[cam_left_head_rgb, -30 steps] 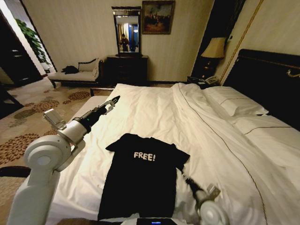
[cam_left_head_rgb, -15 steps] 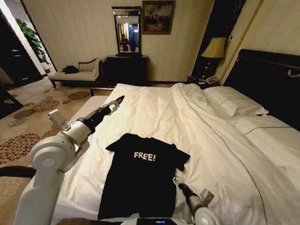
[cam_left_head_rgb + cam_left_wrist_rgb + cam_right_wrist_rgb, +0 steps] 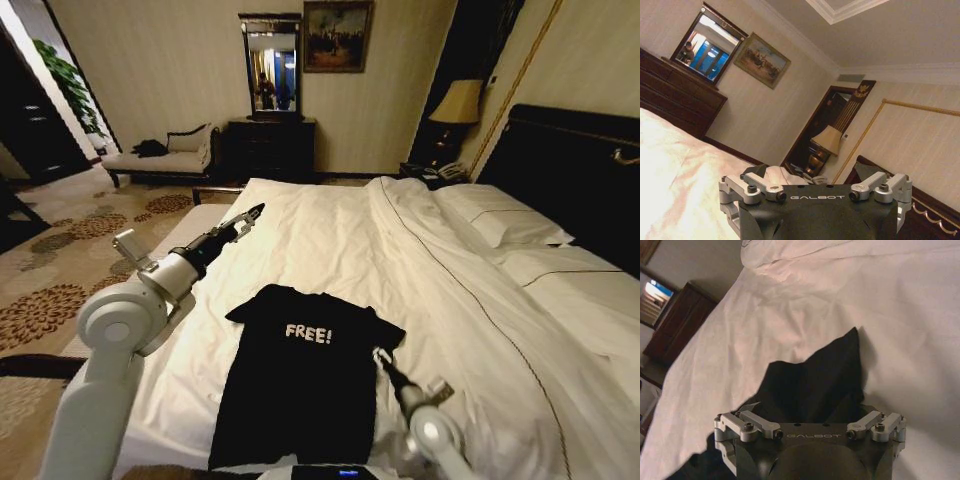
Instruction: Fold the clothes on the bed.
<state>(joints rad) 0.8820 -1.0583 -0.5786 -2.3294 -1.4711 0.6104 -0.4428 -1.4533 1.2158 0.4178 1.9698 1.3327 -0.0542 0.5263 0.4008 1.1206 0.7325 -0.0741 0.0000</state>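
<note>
On the near part of the bed [image 3: 330, 230], the black T-shirt [image 3: 300, 385] lies flat and unfolded with its white "FREE!" lettering up, collar toward the far side and hem toward the robot, so its long axis runs near to far across the white duvet. The right tool [image 3: 381, 357] is the closer of the two: it sits low over the duvet at the shirt's right sleeve, just beside or touching the sleeve edge, pointing away from the robot. From the right wrist view the dark sleeve [image 3: 825, 375] lies straight ahead of the right tool [image 3: 810, 412], its pointed corner spread on the white cover beyond; the finger tips are lost against the black cloth, so I cannot tell how wide they stand or whether they have any fabric pinched. The left tool [image 3: 243, 219] is held up in the air well apart from the shirt, to the far left of it over the bed's left edge, aimed at the far wall; its fingers are wide open with nothing between them. Any sleeve fold would seem to fall to the right arm, with the cloth carried leftward across the chest. No containers stand on the bed; white pillows [image 3: 500, 220] lie far right by the dark headboard [image 3: 580, 170].
</note>
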